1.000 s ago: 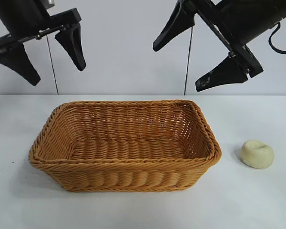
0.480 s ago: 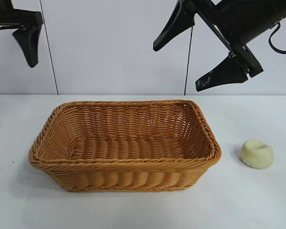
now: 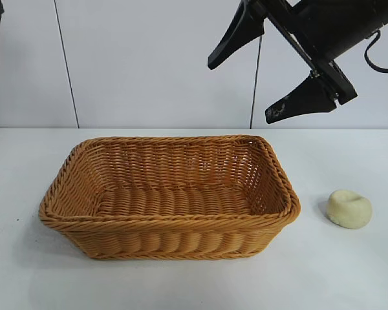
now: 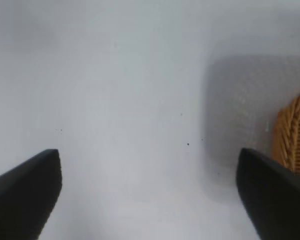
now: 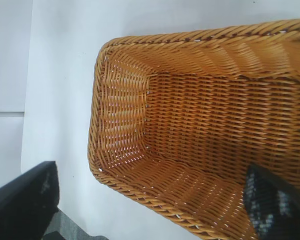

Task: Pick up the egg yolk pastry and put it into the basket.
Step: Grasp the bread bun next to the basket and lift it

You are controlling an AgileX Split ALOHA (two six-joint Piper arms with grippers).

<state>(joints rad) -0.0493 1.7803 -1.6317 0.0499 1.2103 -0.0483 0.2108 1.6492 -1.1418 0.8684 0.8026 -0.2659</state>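
Egg yolk pastry sits on the table just right of the basket, untouched; the basket holds nothing. Right gripper hangs high over the basket's far right corner, jaws wide open and empty; left gripper at far left, jaws also spread, holding nothing. Risk: a squeeze may dent the soft dome, or a descent clips the rim beside it. No readable writing.
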